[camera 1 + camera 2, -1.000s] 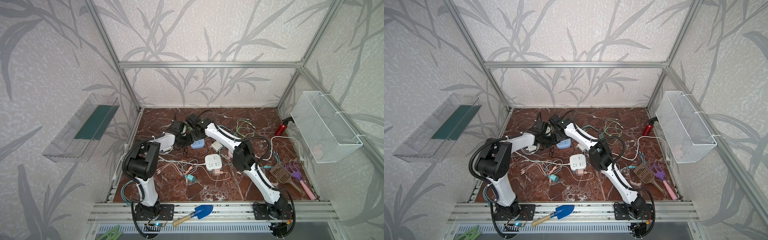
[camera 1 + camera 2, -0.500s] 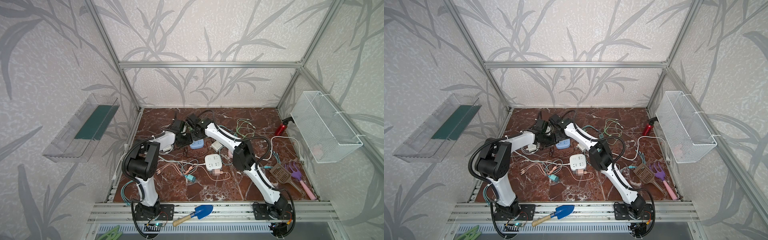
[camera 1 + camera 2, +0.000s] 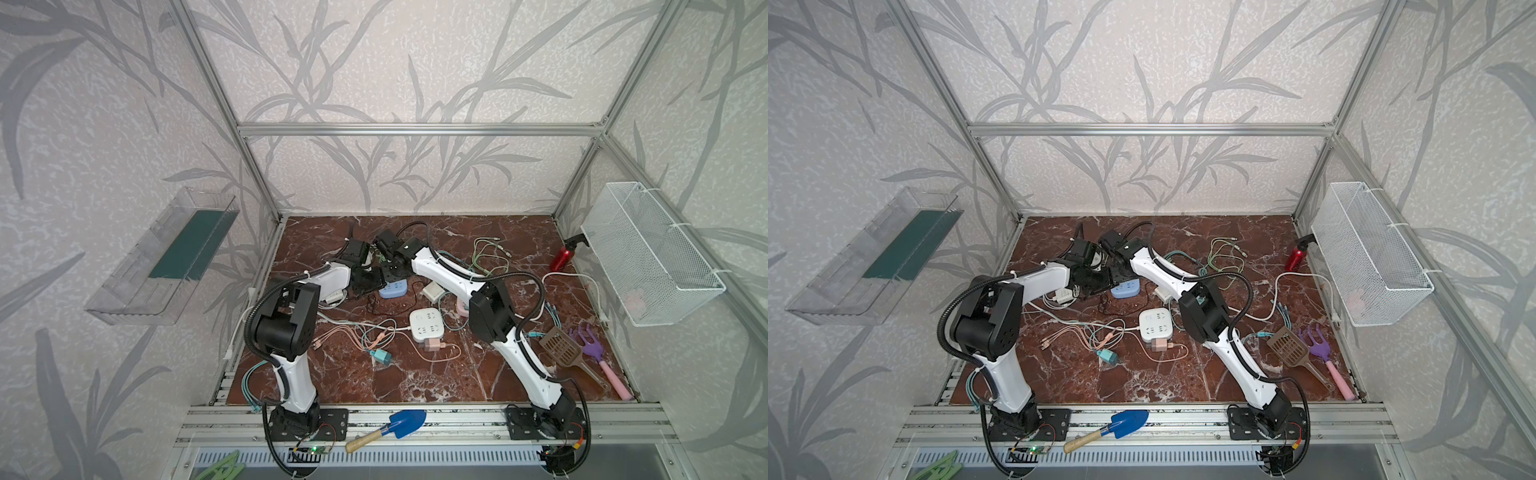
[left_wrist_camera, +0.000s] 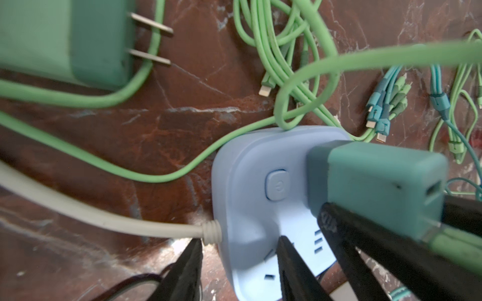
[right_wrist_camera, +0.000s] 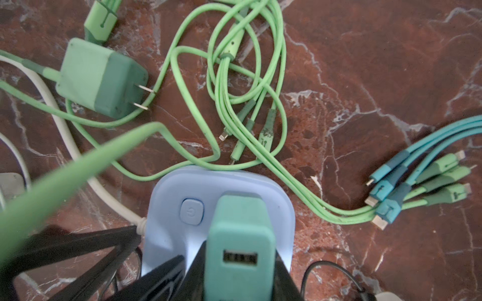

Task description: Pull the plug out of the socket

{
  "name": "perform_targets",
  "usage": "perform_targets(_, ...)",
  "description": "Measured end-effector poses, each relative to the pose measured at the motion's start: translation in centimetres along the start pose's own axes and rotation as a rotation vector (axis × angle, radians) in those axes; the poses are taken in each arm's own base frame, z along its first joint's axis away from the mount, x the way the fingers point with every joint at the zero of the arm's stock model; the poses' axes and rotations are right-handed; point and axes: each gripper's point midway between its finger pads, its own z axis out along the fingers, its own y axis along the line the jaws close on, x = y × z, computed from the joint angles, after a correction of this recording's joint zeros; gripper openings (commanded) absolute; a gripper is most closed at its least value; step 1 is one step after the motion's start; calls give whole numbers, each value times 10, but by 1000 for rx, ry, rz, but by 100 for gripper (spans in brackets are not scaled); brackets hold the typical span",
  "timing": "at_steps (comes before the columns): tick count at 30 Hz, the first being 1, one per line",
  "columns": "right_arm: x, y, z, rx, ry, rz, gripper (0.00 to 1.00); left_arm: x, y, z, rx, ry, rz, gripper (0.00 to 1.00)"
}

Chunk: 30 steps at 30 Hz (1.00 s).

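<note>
on the bench (image 3: 415, 382) the blue socket (image 3: 392, 287) is seen in a top view, the teal plug (image 5: 240, 229) hidden there. in the wrist views it is shown seated and clamped by the right hand (image 5: 238, 260). the socket's edge is straddled by the left hand (image 4: 238, 247), grip uncertain.

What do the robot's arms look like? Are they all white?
Not all white. The left arm and right arm have smooth white tubes joined by chunky black blocks. A ribbed black hose loops beside each. The left claw and right claw have long, flat black fingers.
</note>
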Motion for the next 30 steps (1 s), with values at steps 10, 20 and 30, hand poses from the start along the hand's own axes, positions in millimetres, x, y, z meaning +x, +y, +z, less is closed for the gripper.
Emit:
perform_targets(10, 0, -1, -1, -5, -9, 15, 14, 0, 2, 0, 8, 9, -14, 39)
perform_targets(20, 0, -1, -2, -5, -12, 17, 13, 0, 3, 0, 4, 11, -1, 38)
perform_targets(30, 0, -3, -4, 1, -20, 21, 11, 0, 2, 0, 7, 10, 5, 38)
